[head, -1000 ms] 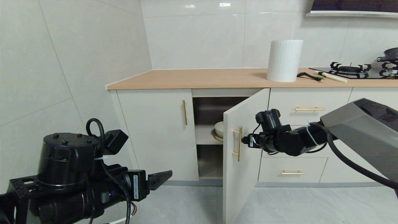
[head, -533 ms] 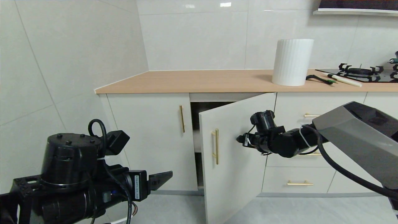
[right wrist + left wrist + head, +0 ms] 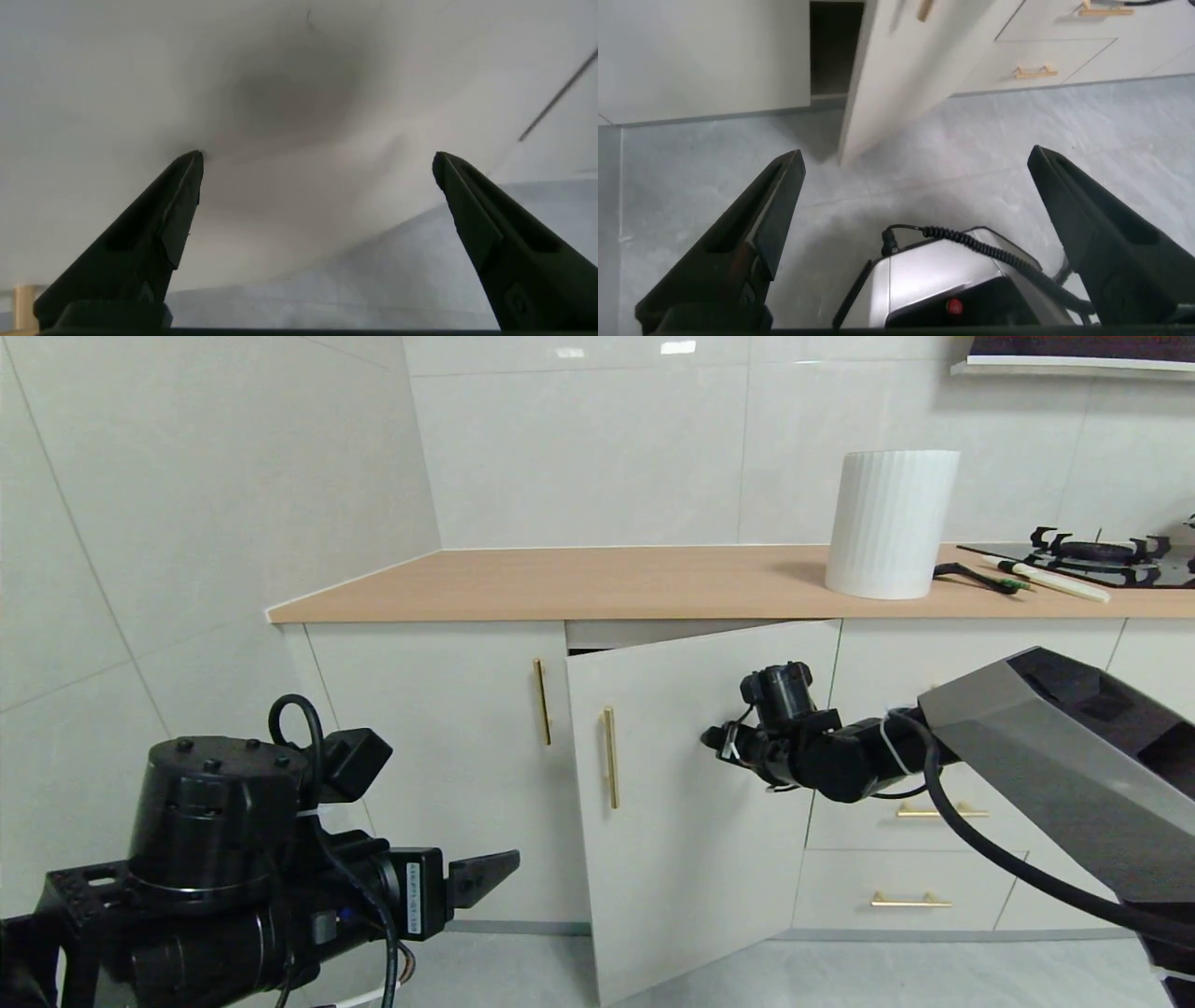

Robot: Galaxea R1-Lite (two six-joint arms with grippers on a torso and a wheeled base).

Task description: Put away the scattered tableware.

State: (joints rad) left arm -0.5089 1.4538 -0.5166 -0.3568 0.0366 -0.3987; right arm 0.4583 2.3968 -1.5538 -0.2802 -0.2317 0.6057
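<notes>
The white cabinet door [image 3: 691, 784] with a gold handle [image 3: 609, 758] stands slightly ajar under the wooden countertop [image 3: 579, 581]. My right gripper [image 3: 714, 742] is against the door's outer face, right of the handle. In the right wrist view it is open [image 3: 318, 177], its fingers spread wide with the door panel [image 3: 308, 112] just ahead. My left gripper [image 3: 509, 863] hangs low at the left, in front of the cabinets, open [image 3: 915, 187] and holding nothing. Below and ahead of it the door's bottom corner [image 3: 906, 56] shows over the floor.
A tall white ribbed container [image 3: 892, 523] stands on the countertop, with a knife and dark utensil [image 3: 1027, 581] and a gas hob [image 3: 1097, 553] to its right. Drawers with gold handles [image 3: 910, 901] sit right of the door. A tiled wall closes the left side.
The door has swung from about half open to almost shut, with my right gripper following it leftward. The bowl on the inner shelf is now hidden. The head view has also shifted.
</notes>
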